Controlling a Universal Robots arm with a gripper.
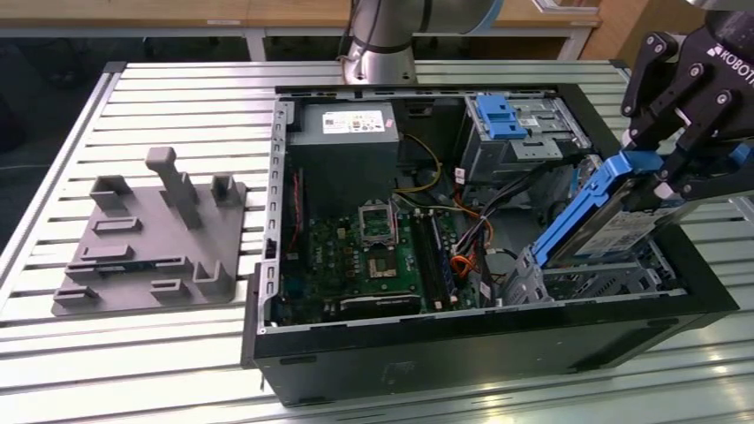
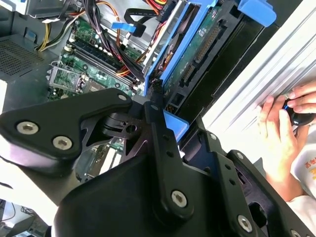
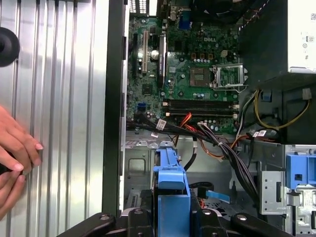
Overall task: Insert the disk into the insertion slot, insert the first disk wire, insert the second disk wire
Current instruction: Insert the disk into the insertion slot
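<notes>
Gripper (image 1: 669, 177) clamps the tilted disk (image 1: 595, 225), lower edge at the insertion slot (image 1: 613, 281). Both wrist views add a person's hand (image 2: 279, 126) on the table (image 2: 266, 74).

exterior view | grey metal arm (image 1: 380, 40) base at 12 o'clock | black gripper (image 1: 669, 177) at 3 o'clock, pointing down, squeezing blue-framed silver disk (image 1: 615, 237)

Robotics lab, slatted aluminium workbench (image 1: 177, 97), opened computer case (image 1: 471, 329), grey fixture plate (image 1: 141, 265); robot arm base (image 1: 380, 44)

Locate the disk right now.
At the exterior view's right, the disk hangs tilted in the gripper, its lower end at the mouth of the insertion slot in a corner of the computer case.
</notes>
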